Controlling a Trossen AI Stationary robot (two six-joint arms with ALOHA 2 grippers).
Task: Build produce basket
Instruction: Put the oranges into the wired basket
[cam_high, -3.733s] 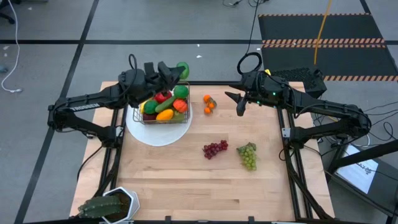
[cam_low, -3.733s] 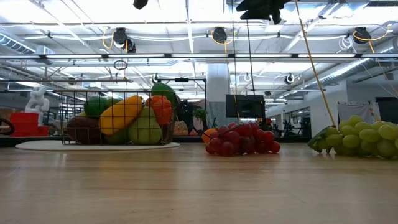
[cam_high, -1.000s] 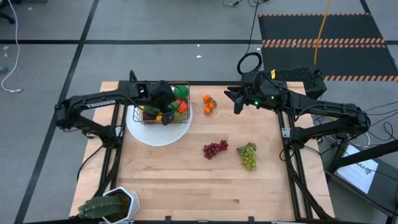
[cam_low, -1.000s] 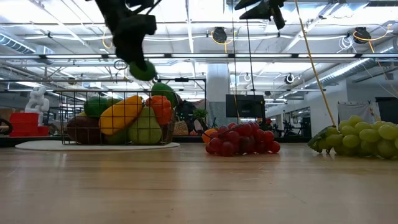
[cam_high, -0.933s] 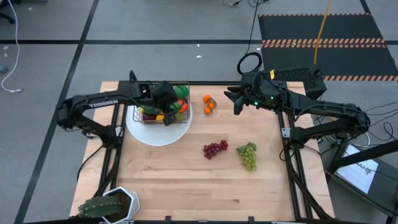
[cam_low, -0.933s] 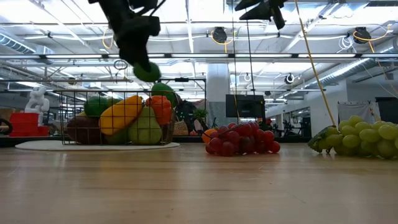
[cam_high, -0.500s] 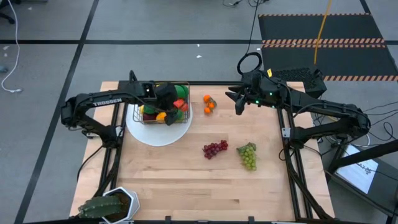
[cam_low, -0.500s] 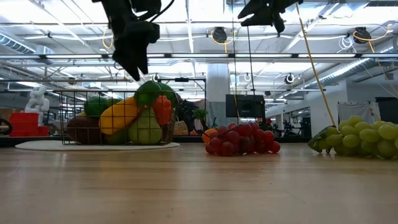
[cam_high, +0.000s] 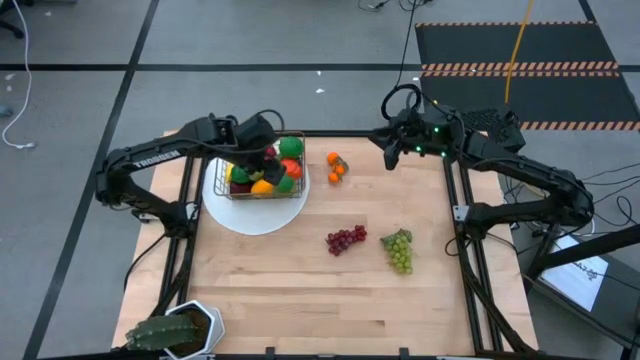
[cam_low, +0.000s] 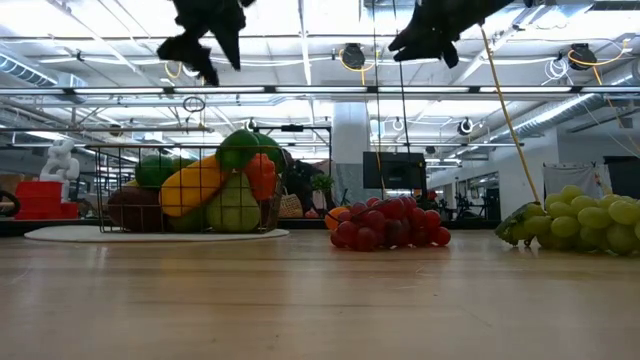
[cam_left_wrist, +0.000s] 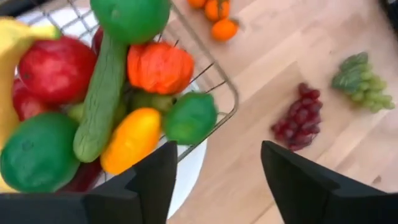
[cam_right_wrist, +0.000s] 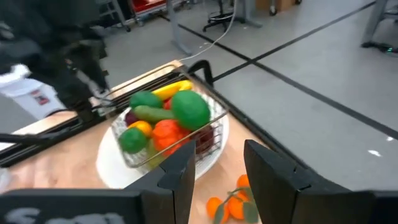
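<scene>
Table-level inventory. Wire basket (cam_low: 190, 190) on a white plate (cam_low: 60, 235), left — heaped with produce: yellow mango (cam_low: 190, 188), green pear (cam_low: 233, 208), lime (cam_low: 238, 150) on top, orange pepper (cam_low: 260, 175). Red grapes (cam_low: 385, 224) lie centre, small oranges (cam_low: 337, 214) just behind them. Green grapes (cam_low: 585, 220) lie at the right edge. Left gripper (cam_low: 205, 45) hangs above the basket, empty, fingers apart (right gripper (cam_low: 430, 35) equally high, over the centre).
</scene>
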